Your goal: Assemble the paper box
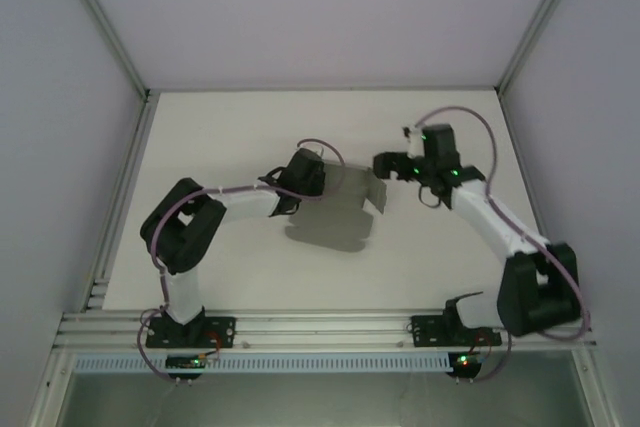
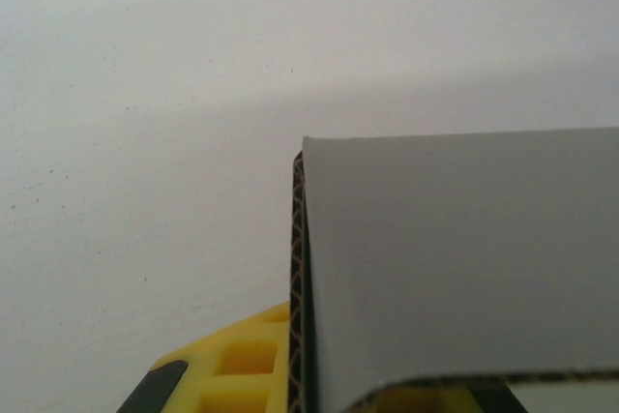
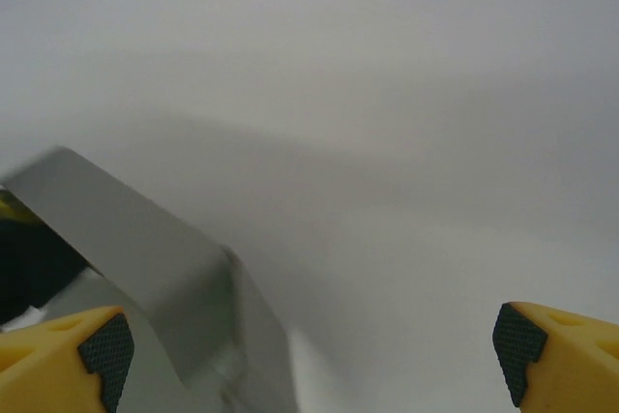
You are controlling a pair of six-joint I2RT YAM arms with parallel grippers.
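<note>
Box (image 1: 350, 195) ran left-right above mid counter (image 1: 230, 117); left fingers (image 2: 232, 365) clenched its left end; right fingers (image 3: 566, 350) hung released just off its right flap, box to their left.

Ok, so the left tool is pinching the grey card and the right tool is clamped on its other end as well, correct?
Not quite. The left tool does pinch the paper box, but the right tool is not clamped on it. The right wrist view shows its fingers spread wide apart, open rather than closed on the paper box.
</note>
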